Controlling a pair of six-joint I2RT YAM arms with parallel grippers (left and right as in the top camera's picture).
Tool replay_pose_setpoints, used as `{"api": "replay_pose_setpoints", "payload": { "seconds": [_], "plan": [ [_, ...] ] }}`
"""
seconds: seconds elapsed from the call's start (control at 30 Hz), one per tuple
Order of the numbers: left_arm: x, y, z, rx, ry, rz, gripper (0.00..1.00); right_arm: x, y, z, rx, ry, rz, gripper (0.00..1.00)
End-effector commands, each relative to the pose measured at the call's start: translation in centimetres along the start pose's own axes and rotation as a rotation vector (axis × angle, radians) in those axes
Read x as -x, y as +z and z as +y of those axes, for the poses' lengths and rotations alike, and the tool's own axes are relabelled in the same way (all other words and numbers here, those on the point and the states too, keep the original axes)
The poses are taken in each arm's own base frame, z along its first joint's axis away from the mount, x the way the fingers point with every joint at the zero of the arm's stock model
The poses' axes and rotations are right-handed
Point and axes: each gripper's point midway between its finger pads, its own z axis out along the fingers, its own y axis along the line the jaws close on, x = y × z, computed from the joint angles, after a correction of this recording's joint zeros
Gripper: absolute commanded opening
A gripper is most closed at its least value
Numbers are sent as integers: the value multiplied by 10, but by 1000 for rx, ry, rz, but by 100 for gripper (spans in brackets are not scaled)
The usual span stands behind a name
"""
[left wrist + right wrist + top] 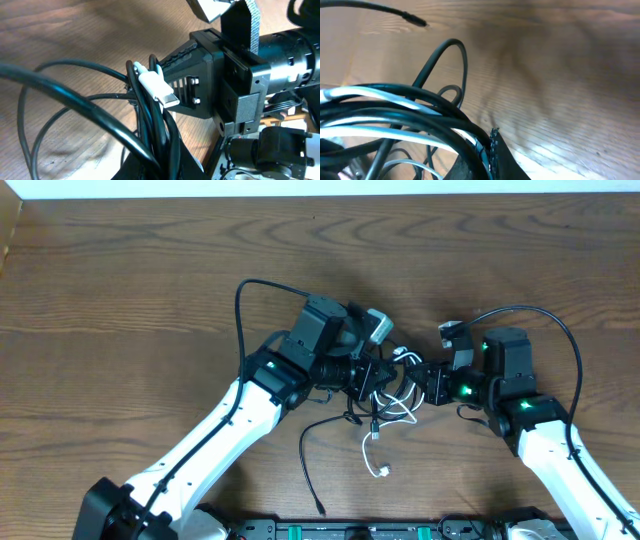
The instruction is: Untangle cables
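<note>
Two arms work over a brown wood-grain table (120, 280) and meet near its middle. Left arm (215, 435) comes in from the lower left, white links and a black wrist. Right arm (560, 455) comes from the lower right, same build, green lights on at the wrist. The wrists face each other, tips nearly meeting, with the cables (385, 395) bunched between them. Left jaws: clenched on the bundle; in the left wrist view black cords run down into the dark fingers at the bottom edge. Right jaws: clenched too, grasping the same bundle from the other side. The left wrist view shows their ribbed tips pinching the cords right by a white plug (160, 90), and the right wrist view shows black and white strands feeding into the finger at the bottom. Can't tell how much of the tangle is off the table. Two tails lead out of it toward the near edge. One is a black cable (305, 465) that curves down to a small plug end (320, 511) lying on the wood. The other is a shorter white cable (378, 442), whose connector (383, 471) also lies on the wood, apart from the black one. The right wrist view also shows a black loop (455, 55) arching up, with a black tip (415, 21) at top left.
</note>
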Motion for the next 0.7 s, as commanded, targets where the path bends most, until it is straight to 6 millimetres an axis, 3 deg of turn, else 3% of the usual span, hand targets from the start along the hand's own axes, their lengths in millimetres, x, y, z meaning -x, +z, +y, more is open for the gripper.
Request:
{"api": "replay_pose_setpoints", "payload": {
  "seconds": [0.0,0.13,0.37,0.43,0.53,0.67],
  "plan": [
    [8,-11,-15,-69,58,-22,9,5,-5,-49,-257,72,-51,1],
    [18,-21,18,59,20,-70,9,4,-11,-68,-370,81,-61,1],
    [32,-44,53,124,-121,-141,9,-4,-20,-85,-449,117,-42,1],
    [34,-47,58,128,-179,-153,9,-4,-18,-81,-426,117,-37,1],
    [33,-46,57,123,-230,-153,22,-5,-12,-67,-339,115,-23,1],
    [32,-43,52,115,-223,-144,26,-1,-7,-50,-237,86,-21,1]
  ]
}}
